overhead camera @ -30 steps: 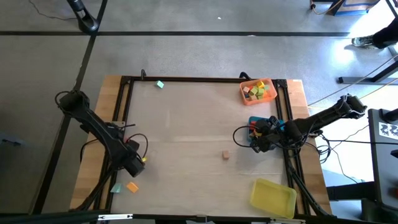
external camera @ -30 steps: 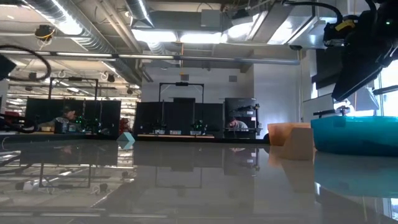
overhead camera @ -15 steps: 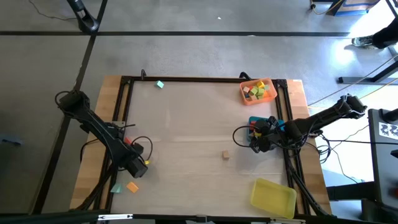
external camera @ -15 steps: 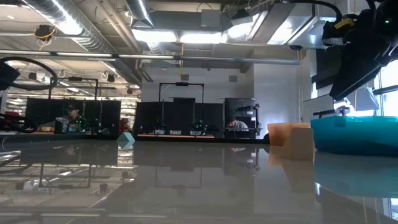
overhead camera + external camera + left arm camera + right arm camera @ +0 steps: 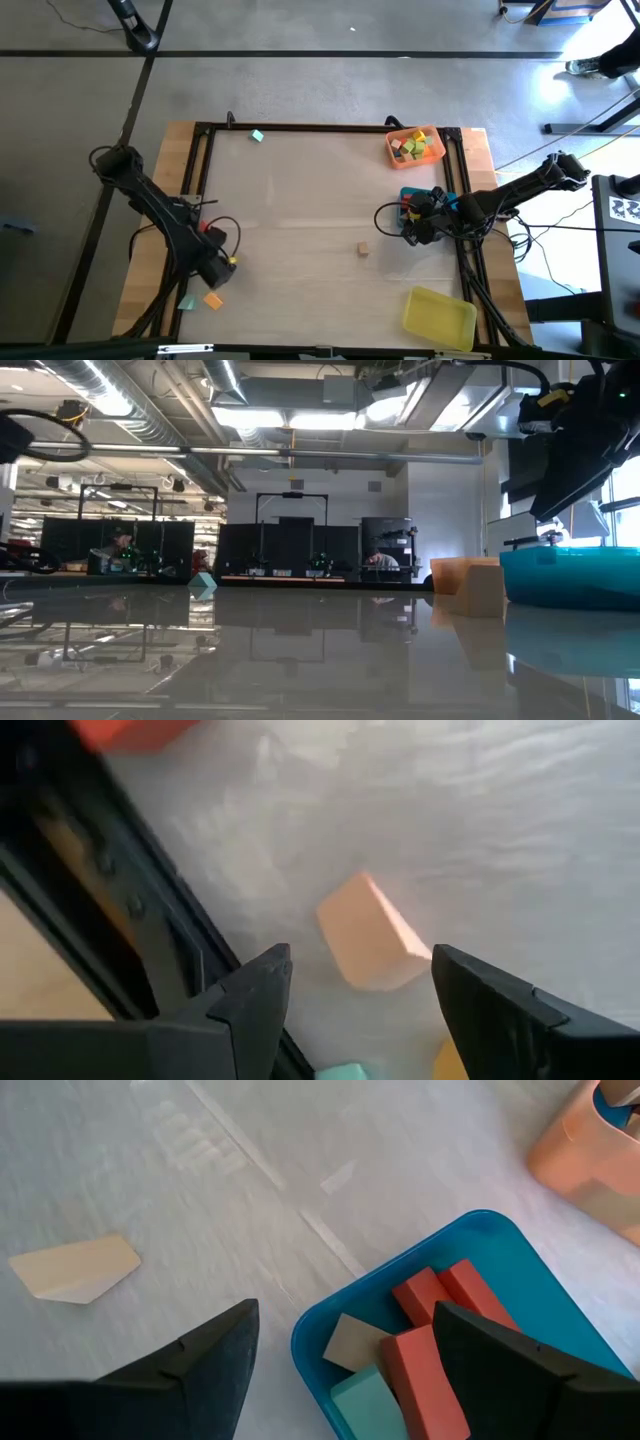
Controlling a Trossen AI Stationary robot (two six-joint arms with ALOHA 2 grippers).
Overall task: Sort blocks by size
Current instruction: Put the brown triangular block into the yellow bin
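My left gripper (image 5: 214,272) (image 5: 360,958) hangs open near the table's near left corner, pointing down. A pale orange block (image 5: 368,932) lies on the table under the gap between its fingers, untouched. A red block (image 5: 130,730), an orange block (image 5: 212,299) and a teal block (image 5: 187,302) lie close by. My right gripper (image 5: 410,230) (image 5: 345,1370) stands open over the blue tray (image 5: 520,1255), which holds red bars (image 5: 440,1295), a tan block and a teal block. A tan block (image 5: 363,249) (image 5: 75,1268) lies mid-table and a teal block (image 5: 257,136) (image 5: 203,585) at the far left.
An orange tray (image 5: 392,152) with several blocks stands at the far right and a yellow tray (image 5: 440,318) at the near right. A black frame rail (image 5: 110,910) runs along the table's left side, close to my left gripper. The middle of the table lies bare.
My left gripper has risen a little over the pale orange block and stays open. The right arm has kept still.
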